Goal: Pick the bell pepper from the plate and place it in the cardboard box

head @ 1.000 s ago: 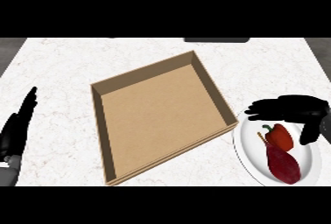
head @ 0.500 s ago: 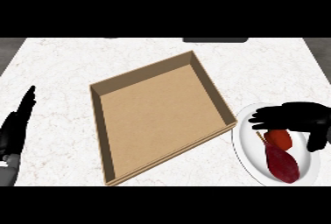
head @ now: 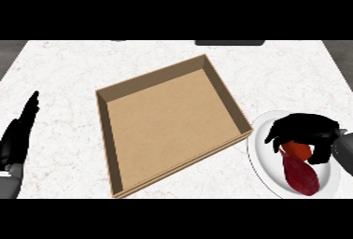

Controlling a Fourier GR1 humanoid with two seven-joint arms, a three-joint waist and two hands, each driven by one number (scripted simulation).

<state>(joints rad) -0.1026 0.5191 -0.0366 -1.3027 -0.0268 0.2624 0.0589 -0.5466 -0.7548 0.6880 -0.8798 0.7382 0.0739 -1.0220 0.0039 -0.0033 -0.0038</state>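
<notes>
A red bell pepper [head: 299,149] lies on the white plate [head: 264,158] at the right, mostly covered by my right hand [head: 307,130]. The hand's fingers and thumb curl down round the pepper. A dark red elongated vegetable [head: 302,173] lies on the plate just in front of the pepper. The cardboard box [head: 169,122] sits open and empty at the middle of the counter, left of the plate and touching its rim. My left hand [head: 18,135] rests at the left edge, fingers straight and pointing up.
The white marble counter [head: 62,70] stretches around the box. A dark object [head: 229,42] shows at the counter's far edge.
My right hand has come down and toward me over the plate, and its fingers have curled round the bell pepper. The left hand has stayed still.
</notes>
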